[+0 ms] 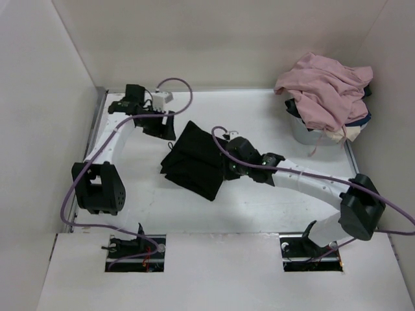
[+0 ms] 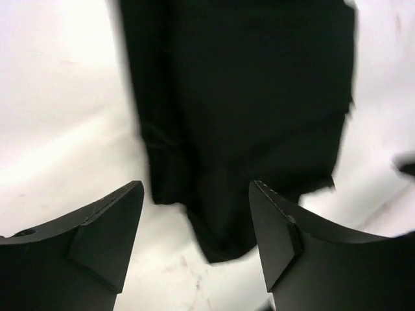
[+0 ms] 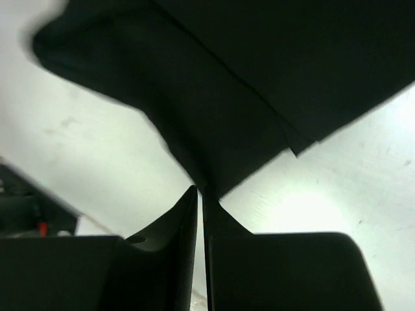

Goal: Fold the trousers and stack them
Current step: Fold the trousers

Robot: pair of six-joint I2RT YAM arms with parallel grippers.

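Black trousers [image 1: 191, 162] lie folded on worktop [image 1: 259, 214], well left of laundry tub [image 1: 305, 133]. Cloth looks soft, limp, light and will sag, so pinch a folded edge through all layers. right claw [image 3: 201, 191] closed, seemingly nipping trousers' edge; left claw [image 2: 198, 188] open, empty.

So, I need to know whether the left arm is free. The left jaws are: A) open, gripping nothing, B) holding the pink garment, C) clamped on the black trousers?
A: in its wrist view the left gripper has its jaws wide apart, with the trousers lying beyond their tips, ungripped.
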